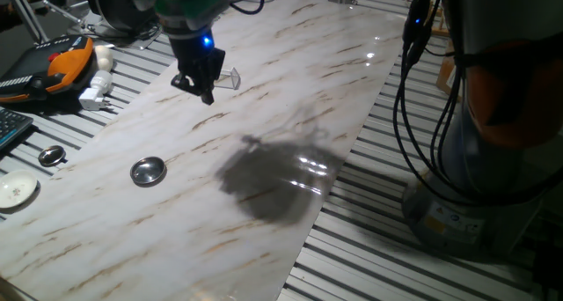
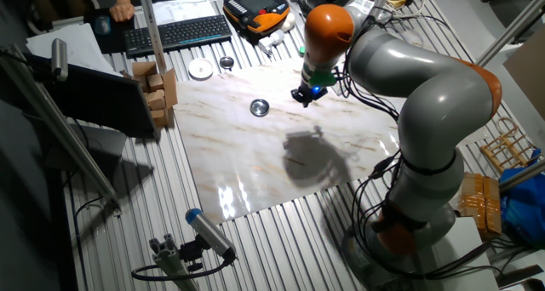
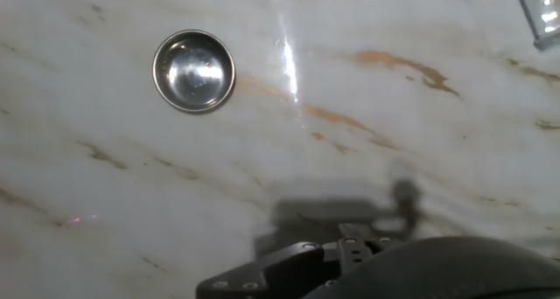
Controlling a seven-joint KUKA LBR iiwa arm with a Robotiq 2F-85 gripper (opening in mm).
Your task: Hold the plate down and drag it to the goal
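The plate (image 1: pixel 148 171) is a small shiny silver dish with a raised rim, lying on the marble board toward its near left. It also shows in the other fixed view (image 2: pixel 260 107) and at the upper left of the hand view (image 3: pixel 193 71). The goal (image 1: pixel 230 79) is a clear plastic bracket at the board's far side; one corner of it shows in the hand view (image 3: pixel 547 15). My gripper (image 1: pixel 204 94) hovers above the board just left of the goal, well apart from the plate. Its fingers look shut with nothing between them.
A small dark-centred metal disc (image 1: pixel 51 156) and a flat white disc (image 1: pixel 16 191) lie off the board's left edge. An orange handset (image 1: pixel 66 63) and a white plug (image 1: pixel 95 94) lie at the far left. Black cables (image 1: pixel 413 90) hang at the right.
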